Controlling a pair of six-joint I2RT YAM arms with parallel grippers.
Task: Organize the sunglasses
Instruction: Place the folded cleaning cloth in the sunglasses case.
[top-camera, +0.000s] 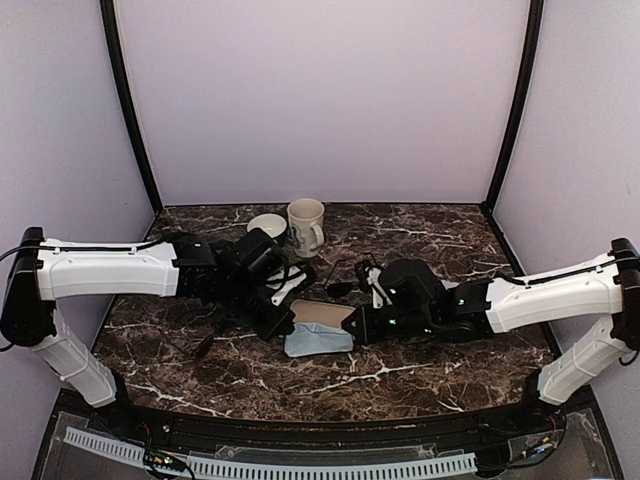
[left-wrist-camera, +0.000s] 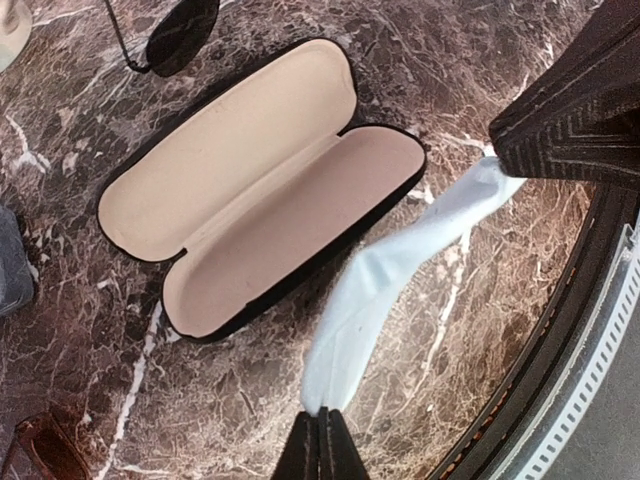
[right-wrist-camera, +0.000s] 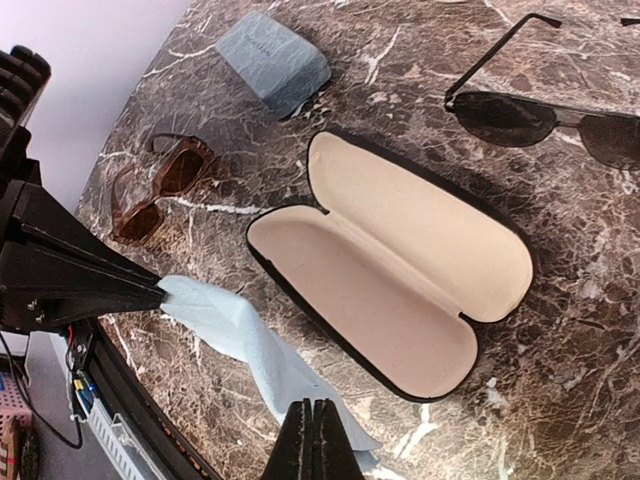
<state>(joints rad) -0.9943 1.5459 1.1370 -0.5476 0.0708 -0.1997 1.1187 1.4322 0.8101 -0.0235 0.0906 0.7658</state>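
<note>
Black thin-framed sunglasses (right-wrist-camera: 545, 115) lie beyond an open black case (right-wrist-camera: 395, 260) with beige lining; in the left wrist view one lens of the black sunglasses (left-wrist-camera: 182, 32) shows past the case (left-wrist-camera: 260, 185). Brownish sunglasses (right-wrist-camera: 150, 190) rest on the marble to the case's left. A light blue cloth (left-wrist-camera: 400, 275) hangs stretched between both grippers, just in front of the case. My left gripper (left-wrist-camera: 322, 418) is shut on one end. My right gripper (right-wrist-camera: 313, 408) is shut on the other end of the cloth (right-wrist-camera: 250, 335).
A grey-blue rectangular case (right-wrist-camera: 272, 62) lies behind the brownish sunglasses. A cream mug (top-camera: 306, 225) and a white dish (top-camera: 266, 225) stand at the back of the marble table (top-camera: 450, 380). The table's front edge (left-wrist-camera: 560, 370) runs close to the cloth.
</note>
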